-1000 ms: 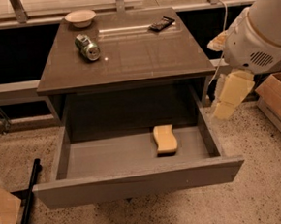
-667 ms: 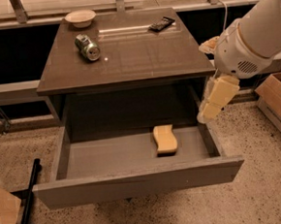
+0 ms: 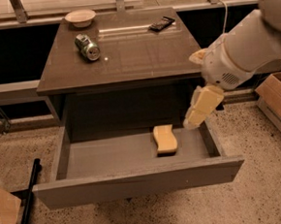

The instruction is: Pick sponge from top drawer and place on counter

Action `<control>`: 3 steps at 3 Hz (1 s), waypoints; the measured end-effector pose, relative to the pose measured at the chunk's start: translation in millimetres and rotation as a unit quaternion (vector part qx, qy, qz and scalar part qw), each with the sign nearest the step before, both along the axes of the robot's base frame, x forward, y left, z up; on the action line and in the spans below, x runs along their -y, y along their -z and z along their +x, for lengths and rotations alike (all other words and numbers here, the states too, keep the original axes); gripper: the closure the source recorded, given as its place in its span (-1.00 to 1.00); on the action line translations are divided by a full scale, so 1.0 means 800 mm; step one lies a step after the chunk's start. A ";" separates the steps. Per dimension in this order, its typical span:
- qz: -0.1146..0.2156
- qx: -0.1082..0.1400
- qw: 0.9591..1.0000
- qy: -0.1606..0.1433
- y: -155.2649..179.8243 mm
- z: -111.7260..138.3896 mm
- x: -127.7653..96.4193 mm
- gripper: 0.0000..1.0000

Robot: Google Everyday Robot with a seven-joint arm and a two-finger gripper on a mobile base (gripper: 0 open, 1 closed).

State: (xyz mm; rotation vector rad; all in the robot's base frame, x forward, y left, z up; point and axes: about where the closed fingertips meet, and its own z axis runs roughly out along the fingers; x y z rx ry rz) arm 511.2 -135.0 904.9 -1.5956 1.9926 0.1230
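The pale-yellow sponge (image 3: 165,138) lies flat on the floor of the open top drawer (image 3: 136,182), right of its middle. The drawer is pulled far out from under the counter (image 3: 136,56). My gripper (image 3: 195,118) hangs from the white arm at the right, pointing down and left. It is over the drawer's right end, just right of the sponge and above it, apart from it. It holds nothing that I can see.
On the counter lie a green can (image 3: 87,46) on its side, a pale bowl (image 3: 80,16) and a flat black object (image 3: 161,23). A cardboard box (image 3: 278,103) stands on the floor at the right. A black bar (image 3: 28,198) lies on the floor at the left.
My arm has swung left and down, bringing the gripper from beside the cabinet to over the drawer's right end, close to the sponge. The sponge has not moved.
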 end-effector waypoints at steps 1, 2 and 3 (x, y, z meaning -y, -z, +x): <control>0.034 -0.020 0.999 0.005 0.053 0.016 -0.019 -1.00; 0.054 -0.041 0.998 0.001 0.108 0.035 -0.034 -1.00; 0.076 -0.065 0.995 -0.007 0.167 0.053 -0.047 -1.00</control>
